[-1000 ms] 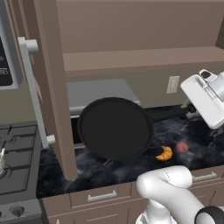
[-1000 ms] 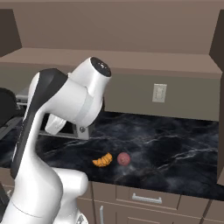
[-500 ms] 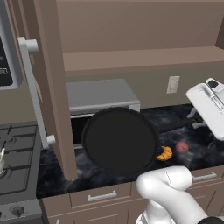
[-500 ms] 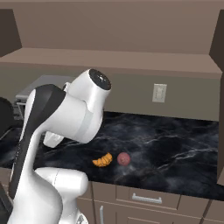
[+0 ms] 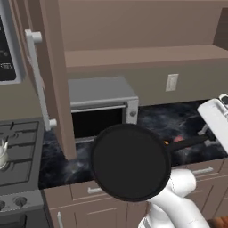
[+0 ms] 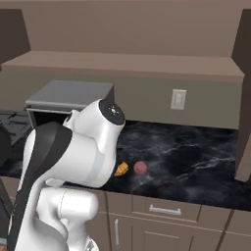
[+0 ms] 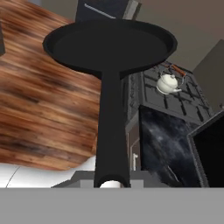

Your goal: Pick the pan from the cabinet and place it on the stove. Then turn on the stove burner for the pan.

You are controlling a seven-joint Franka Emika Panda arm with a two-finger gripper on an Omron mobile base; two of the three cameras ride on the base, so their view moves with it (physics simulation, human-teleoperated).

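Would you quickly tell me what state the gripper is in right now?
Gripper: shut on the end of the pan's long handle, holding the pan in the air in front of the counter.

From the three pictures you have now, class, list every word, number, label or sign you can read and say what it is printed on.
No text can be read in any view.
The dark panel at the upper left of the left base view carries faint light marks, too small and blurred to read.
The toaster oven, the wall outlet, the pan and the kettle show no lettering.
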